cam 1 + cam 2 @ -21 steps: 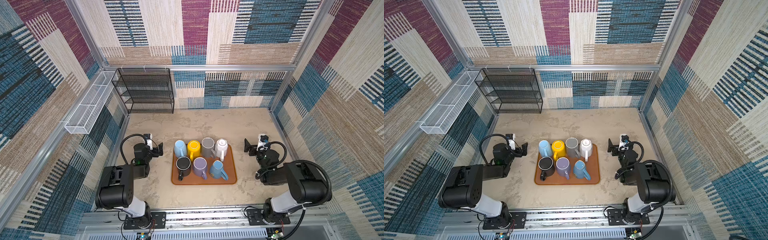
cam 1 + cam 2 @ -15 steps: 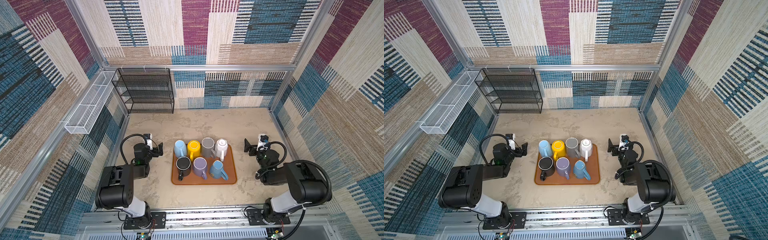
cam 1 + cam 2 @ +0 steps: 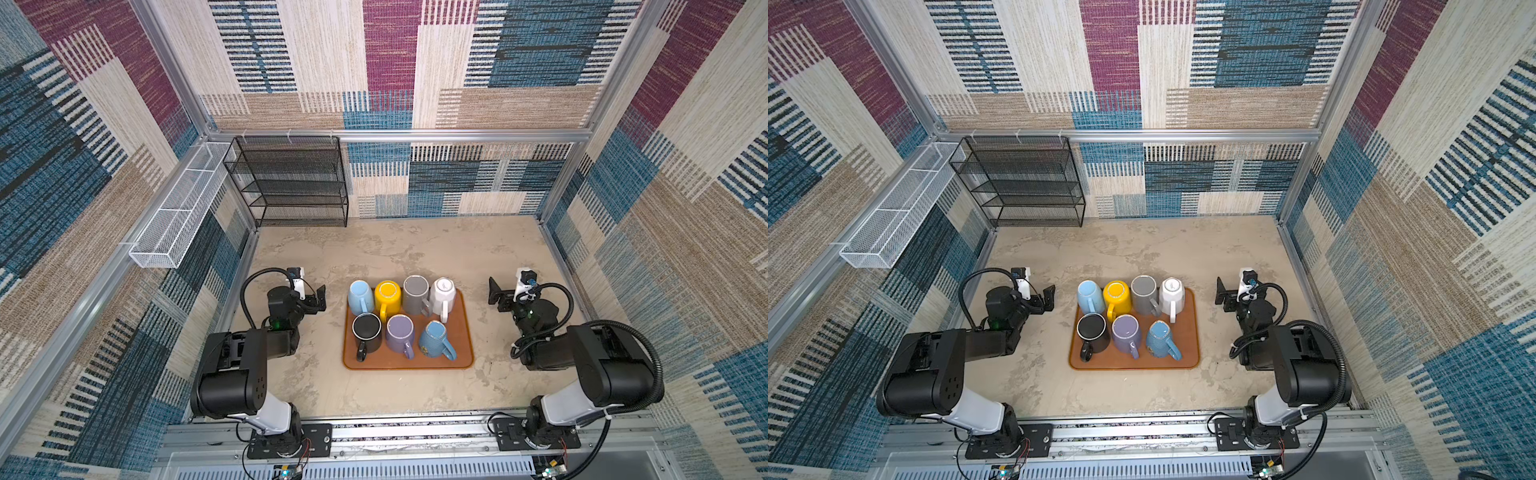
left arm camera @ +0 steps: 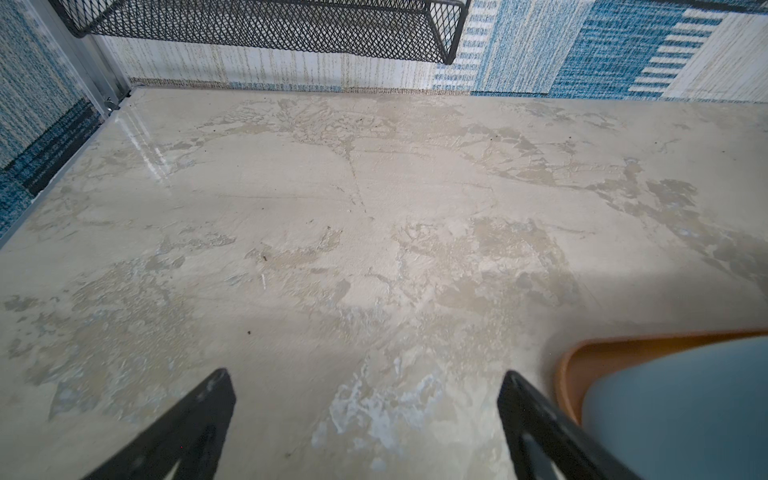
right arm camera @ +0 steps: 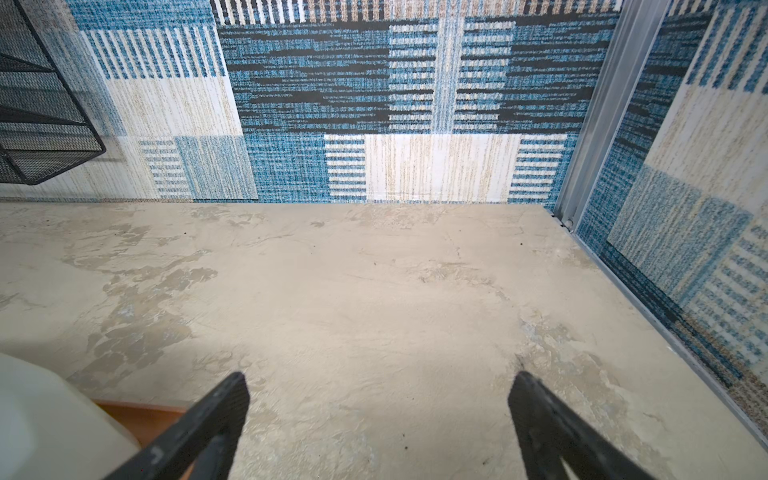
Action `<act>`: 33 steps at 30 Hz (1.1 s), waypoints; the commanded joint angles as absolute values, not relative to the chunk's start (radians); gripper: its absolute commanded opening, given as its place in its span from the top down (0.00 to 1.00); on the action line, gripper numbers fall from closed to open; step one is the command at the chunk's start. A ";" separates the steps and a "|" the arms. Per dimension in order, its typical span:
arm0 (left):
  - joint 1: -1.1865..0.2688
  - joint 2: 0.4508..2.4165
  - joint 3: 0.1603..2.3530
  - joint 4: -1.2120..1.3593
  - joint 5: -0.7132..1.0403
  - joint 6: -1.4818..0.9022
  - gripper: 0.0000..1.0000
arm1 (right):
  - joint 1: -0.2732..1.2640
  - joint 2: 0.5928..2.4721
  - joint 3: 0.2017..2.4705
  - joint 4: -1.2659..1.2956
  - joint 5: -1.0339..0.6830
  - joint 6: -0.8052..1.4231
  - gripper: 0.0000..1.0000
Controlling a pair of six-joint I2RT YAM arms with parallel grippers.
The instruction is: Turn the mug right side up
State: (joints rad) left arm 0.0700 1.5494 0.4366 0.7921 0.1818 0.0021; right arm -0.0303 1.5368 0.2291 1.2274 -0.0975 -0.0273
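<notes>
Seven upside-down china mugs [image 3: 400,332] stand packed close on the orange-brown flat tray [image 3: 463,328], mid-table. The left gripper [image 3: 321,298] and right gripper [image 3: 494,293] sit one each side of it, both spread wide open, holding nothing. I'd pick a corner one, like the white mug [image 3: 442,293], and lift it high before flipping. Neighbours crowd it. The black wire shelf [image 3: 291,183] stands well away.

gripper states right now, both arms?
Left gripper: open, holding nothing.
Right gripper: open, holding nothing.
</notes>
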 commanded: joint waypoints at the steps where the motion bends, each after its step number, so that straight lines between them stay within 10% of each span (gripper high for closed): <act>1: 0.071 1.549 0.441 0.800 0.172 0.021 0.01 | -0.030 1.534 0.230 1.246 -0.101 -0.027 0.00; 19: 0.069 1.545 0.438 0.805 0.166 0.026 0.01 | -0.029 1.530 0.226 1.252 -0.099 -0.027 0.01; 33: 0.009 1.196 0.604 0.302 0.048 -0.133 0.06 | -0.019 1.288 0.440 0.708 -0.038 0.013 0.00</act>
State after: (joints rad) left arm 0.0238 1.2385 0.5591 0.4488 0.0772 -0.0414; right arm -0.0257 1.3449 0.3882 0.9035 -0.0479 -0.0090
